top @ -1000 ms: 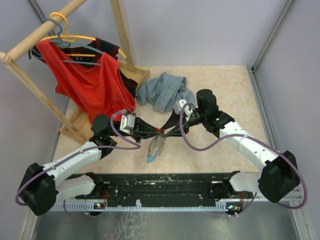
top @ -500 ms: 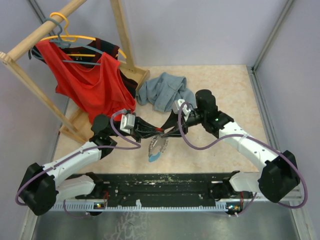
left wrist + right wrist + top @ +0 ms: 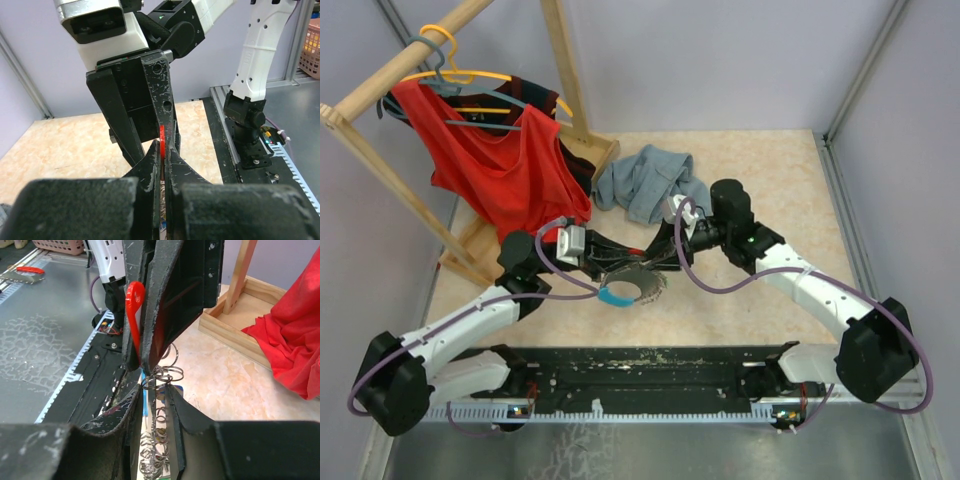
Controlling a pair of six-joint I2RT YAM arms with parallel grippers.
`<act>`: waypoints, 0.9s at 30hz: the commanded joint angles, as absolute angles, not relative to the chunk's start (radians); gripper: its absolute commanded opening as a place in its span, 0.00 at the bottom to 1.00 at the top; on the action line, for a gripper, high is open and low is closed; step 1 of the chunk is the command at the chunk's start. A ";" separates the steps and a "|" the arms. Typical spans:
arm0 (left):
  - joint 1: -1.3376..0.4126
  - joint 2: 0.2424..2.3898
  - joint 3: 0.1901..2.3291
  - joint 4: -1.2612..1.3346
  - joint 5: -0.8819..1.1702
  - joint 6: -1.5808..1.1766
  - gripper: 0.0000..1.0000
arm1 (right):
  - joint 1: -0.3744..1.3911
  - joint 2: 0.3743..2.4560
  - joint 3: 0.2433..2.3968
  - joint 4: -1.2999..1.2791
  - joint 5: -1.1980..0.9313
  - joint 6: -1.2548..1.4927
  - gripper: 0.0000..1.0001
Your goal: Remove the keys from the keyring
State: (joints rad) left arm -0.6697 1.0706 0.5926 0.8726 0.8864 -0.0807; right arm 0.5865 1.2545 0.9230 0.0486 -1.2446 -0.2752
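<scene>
Robotics lab cell, grey wall panels (image 3: 720, 60), metal corner post (image 3: 867, 65), black mounting rail (image 3: 650, 365), steel benchtop (image 3: 35, 345), pink storage basket (image 3: 313, 42).

White arms (image 3: 815, 290), black joints (image 3: 732, 205), looping purple cables (image 3: 720, 286) (right gripper (image 3: 161, 150) scuffed black, screw-holed).

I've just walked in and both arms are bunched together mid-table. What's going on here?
The two arms meet over the middle of the table, working keys off a keyring. The left gripper is shut on a red key. The right gripper pinches the keyring's silvery chain right beside it. The ring hangs between them, and these views do not show whether the red key has come free.
</scene>
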 commanded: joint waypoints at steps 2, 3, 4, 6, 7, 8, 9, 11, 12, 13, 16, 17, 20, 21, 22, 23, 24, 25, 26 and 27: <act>-0.667 1.029 0.589 0.900 0.832 -0.058 0.00 | 0.597 1.258 0.940 0.064 -1.287 -0.291 0.25; -0.667 1.028 0.589 0.899 0.829 -0.058 0.00 | 0.597 1.256 0.941 0.060 -1.286 -0.293 0.25; -0.667 1.028 0.589 0.899 0.827 -0.058 0.00 | 0.597 1.255 0.944 0.055 -1.284 -0.296 0.26; -0.667 1.027 0.589 0.898 0.821 -0.060 0.00 | 0.597 1.253 0.950 0.046 -1.280 -0.299 0.26; -0.667 1.026 0.589 0.896 0.818 -0.060 0.00 | 0.596 1.253 0.952 0.041 -1.278 -0.301 0.26; -0.667 1.027 0.589 0.895 0.815 -0.061 0.00 | 0.596 1.252 0.956 0.035 -1.271 -0.304 0.26; -0.667 1.026 0.589 0.894 0.812 -0.062 0.00 | 0.595 1.251 0.961 0.026 -1.267 -0.309 0.27; -0.667 1.025 0.589 0.889 0.806 -0.068 0.00 | 0.593 1.248 0.968 0.015 -1.248 -0.311 0.28; -0.667 1.025 0.589 0.887 0.802 -0.071 0.00 | 0.591 1.246 0.969 0.010 -1.236 -0.311 0.29; -0.667 1.024 0.589 0.885 0.800 -0.075 0.00 | 0.587 1.245 0.973 0.007 -1.227 -0.312 0.30; -0.667 1.019 0.585 0.882 0.794 -0.084 0.00 | 0.573 1.237 0.978 0.000 -1.209 -0.310 0.33; -0.667 1.017 0.583 0.882 0.791 -0.085 0.00 | 0.567 1.234 0.979 -0.002 -1.208 -0.309 0.33; -0.667 1.017 0.577 0.883 0.787 -0.090 0.00 | 0.555 1.225 0.984 -0.007 -1.214 -0.307 0.34; -0.667 1.018 0.576 0.886 0.786 -0.093 0.00 | 0.553 1.224 0.985 -0.007 -1.216 -0.305 0.34; -0.667 1.019 0.575 0.891 0.785 -0.097 0.00 | 0.552 1.224 0.985 -0.006 -1.217 -0.302 0.34; -0.667 1.020 0.574 0.896 0.784 -0.100 0.00 | 0.552 1.224 0.984 -0.002 -1.219 -0.296 0.34; -0.667 1.021 0.573 0.902 0.783 -0.103 0.00 | 0.553 1.225 0.981 0.007 -1.221 -0.286 0.34; -0.667 1.023 0.571 0.908 0.784 -0.108 0.00 | 0.552 1.226 0.978 0.021 -1.221 -0.274 0.34; -0.667 1.024 0.570 0.912 0.784 -0.112 0.00 | 0.553 1.226 0.975 0.032 -1.219 -0.262 0.34; -0.667 1.026 0.569 0.917 0.783 -0.116 0.00 | 0.553 1.226 0.973 0.044 -1.218 -0.250 0.34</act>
State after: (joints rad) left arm -0.6697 1.0431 0.5713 0.8444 0.7990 -0.0914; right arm 0.5583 1.2541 0.9260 -0.0139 -1.2125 -0.2863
